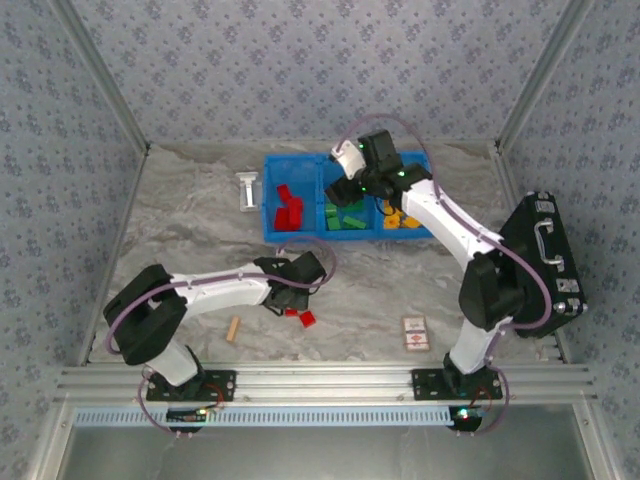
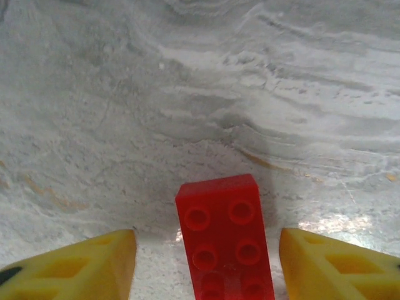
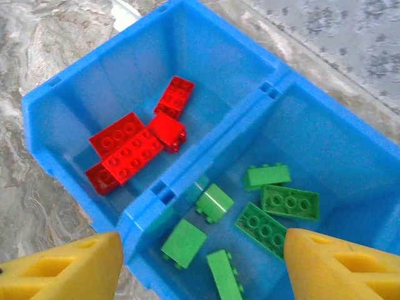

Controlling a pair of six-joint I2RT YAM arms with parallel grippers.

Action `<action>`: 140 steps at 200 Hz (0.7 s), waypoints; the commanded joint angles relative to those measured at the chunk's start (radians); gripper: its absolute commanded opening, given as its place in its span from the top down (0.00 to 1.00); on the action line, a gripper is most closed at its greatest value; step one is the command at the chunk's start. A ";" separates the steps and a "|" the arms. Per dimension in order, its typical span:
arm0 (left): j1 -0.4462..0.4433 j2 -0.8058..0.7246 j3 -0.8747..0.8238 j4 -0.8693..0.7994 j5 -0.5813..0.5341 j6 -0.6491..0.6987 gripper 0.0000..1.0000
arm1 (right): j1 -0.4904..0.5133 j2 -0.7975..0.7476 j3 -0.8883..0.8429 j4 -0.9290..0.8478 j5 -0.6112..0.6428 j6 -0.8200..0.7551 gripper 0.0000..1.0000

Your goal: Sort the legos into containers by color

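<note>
black case (image 1: 545,262), wooden stick (image 1: 233,329), card (image 1: 416,334)

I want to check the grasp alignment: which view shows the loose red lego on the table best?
The left wrist view: the red lego fills the lower centre, studs up, between the fingers. The top external view shows it as a small red patch by the left arm.

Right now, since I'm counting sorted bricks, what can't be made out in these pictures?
- Top view: yellow-orange bricks, partly hidden by the right arm.
- Left wrist view: red brick, near end cut by the bottom edge.
- Right wrist view: third compartment of the bin, beyond the right edge.
- Top view: card, print too small.
</note>
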 commanded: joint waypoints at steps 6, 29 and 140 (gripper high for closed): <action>-0.024 0.037 0.024 -0.037 -0.004 -0.049 0.51 | -0.019 -0.076 -0.055 0.015 0.011 0.033 0.30; -0.039 0.061 0.012 -0.030 0.019 -0.083 0.54 | -0.033 -0.117 -0.103 0.025 0.015 0.044 0.30; -0.027 0.001 0.112 -0.148 -0.051 -0.056 0.75 | -0.067 -0.170 -0.146 0.030 0.044 0.048 0.29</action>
